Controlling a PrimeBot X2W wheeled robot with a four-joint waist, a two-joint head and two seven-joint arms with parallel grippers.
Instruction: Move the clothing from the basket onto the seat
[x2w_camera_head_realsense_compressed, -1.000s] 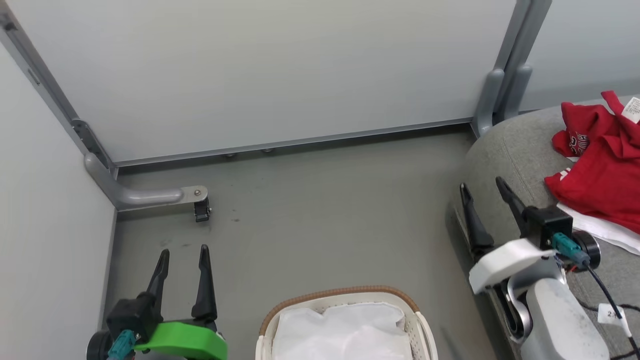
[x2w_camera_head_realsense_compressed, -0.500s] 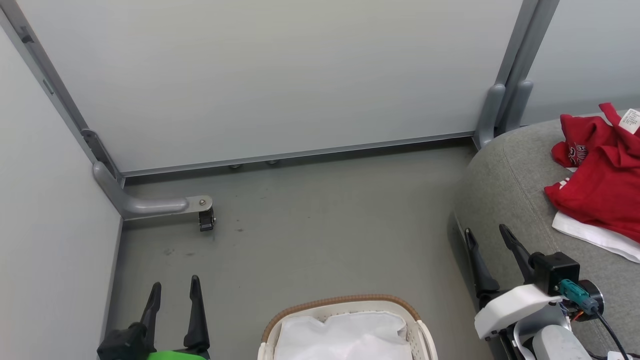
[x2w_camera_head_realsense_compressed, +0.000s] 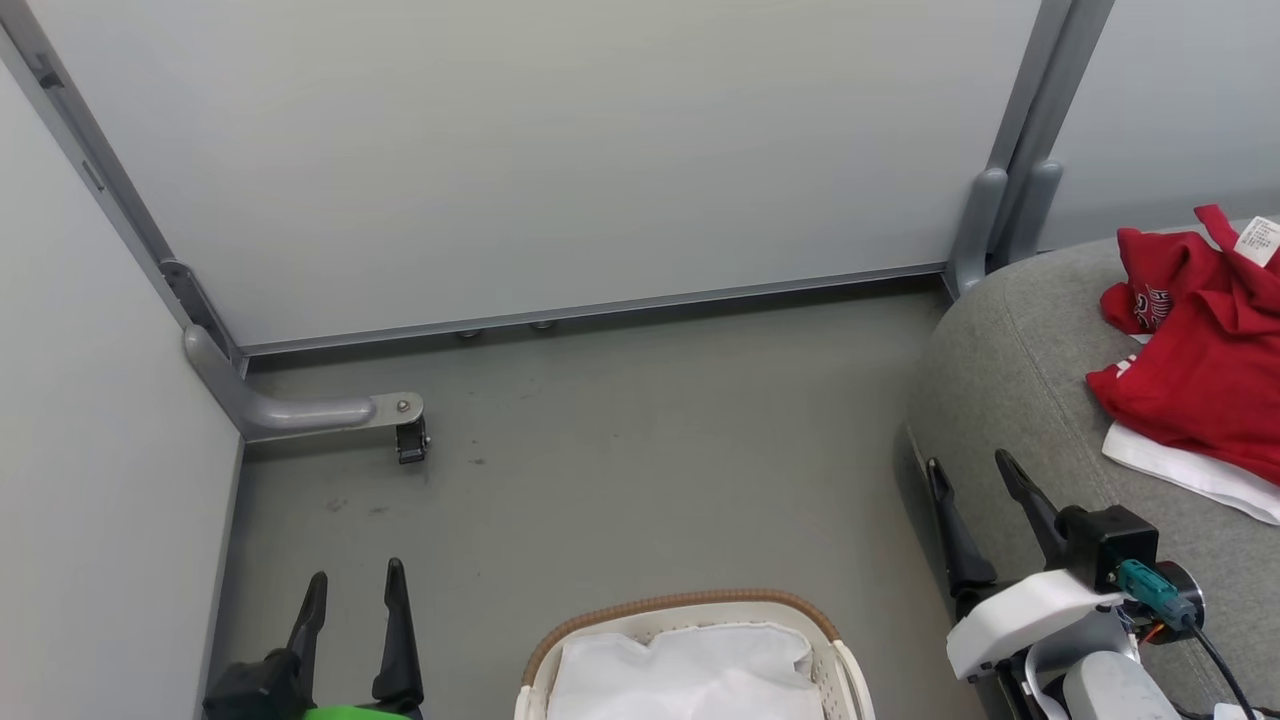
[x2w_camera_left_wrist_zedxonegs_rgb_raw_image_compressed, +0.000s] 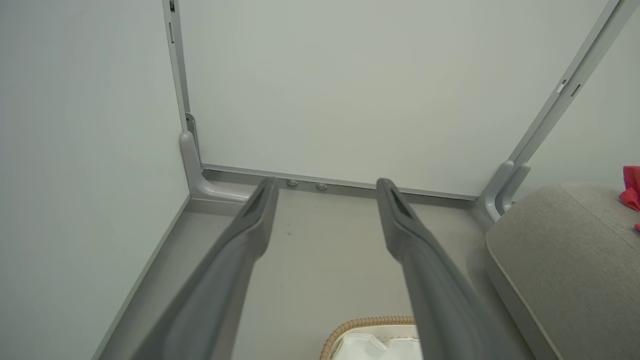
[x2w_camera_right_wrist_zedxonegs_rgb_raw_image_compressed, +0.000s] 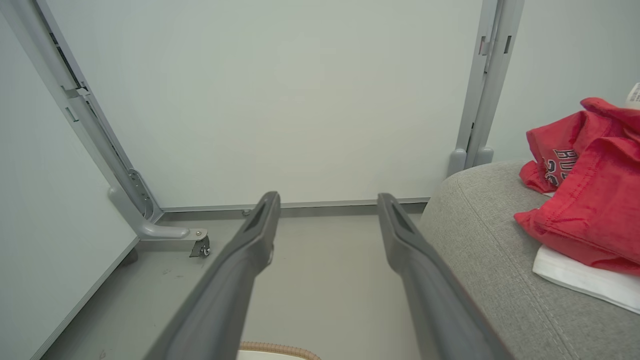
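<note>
Red clothing (x2w_camera_head_realsense_compressed: 1205, 360) with a white printed logo lies crumpled on the grey sofa seat (x2w_camera_head_realsense_compressed: 1010, 390) at the right, over a white cloth (x2w_camera_head_realsense_compressed: 1190, 472); it also shows in the right wrist view as the red clothing (x2w_camera_right_wrist_zedxonegs_rgb_raw_image_compressed: 585, 195). The cream basket (x2w_camera_head_realsense_compressed: 680, 610) with a brown woven rim sits at the bottom centre, white fabric (x2w_camera_head_realsense_compressed: 690, 670) inside it. My right gripper (x2w_camera_head_realsense_compressed: 968, 462) stands open and empty beside the sofa's left edge. Over the floor to the basket's left, my left gripper (x2w_camera_head_realsense_compressed: 355, 575) is open and empty too.
Pale partition walls with grey metal posts (x2w_camera_head_realsense_compressed: 1020, 150) enclose the grey floor (x2w_camera_head_realsense_compressed: 620, 450). A grey bracket foot with a small castor (x2w_camera_head_realsense_compressed: 408, 438) juts from the left wall. A sliver of the basket rim (x2w_camera_left_wrist_zedxonegs_rgb_raw_image_compressed: 370, 325) shows between the left fingers.
Both grippers have dropped lower in the head view and stayed open. The head camera shifted slightly, so the whole scene sits a little lower than a second ago.
</note>
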